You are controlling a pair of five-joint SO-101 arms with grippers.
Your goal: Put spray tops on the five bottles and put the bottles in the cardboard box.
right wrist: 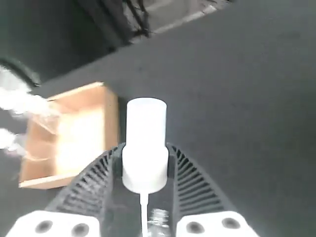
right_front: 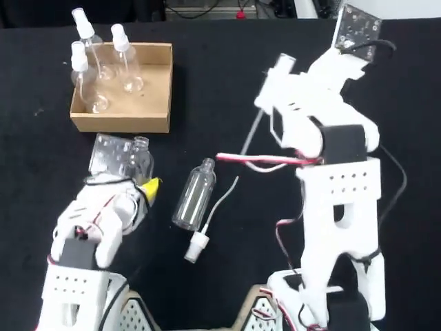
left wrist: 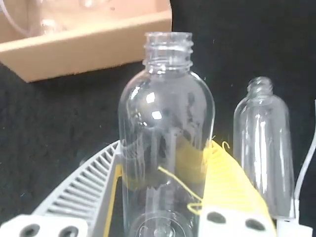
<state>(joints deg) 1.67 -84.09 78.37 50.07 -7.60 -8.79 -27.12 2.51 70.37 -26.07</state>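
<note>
Cardboard box (right_front: 120, 124) held three capped clear plastic bottles (right_front: 127, 69) | left pincer (left wrist: 167, 148) clamped uncapped fourth bottle (left wrist: 165, 98) | right pincer (right wrist: 144, 150) clamped white spray top (right wrist: 145, 123) | fifth bottle (right_front: 195, 194) lay uncapped

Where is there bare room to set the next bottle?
In the box, the right half is bare; three capped bottles crowd its left. Black cloth between box and right end effector is free. The lying bottle and loose spray top crowd the centre.

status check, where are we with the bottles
Left gripper shut on uncapped bottle, upright. Right gripper shut on spray top. Three capped bottles in cardboard box. Spare bottle and loose top lying between arms.
</note>
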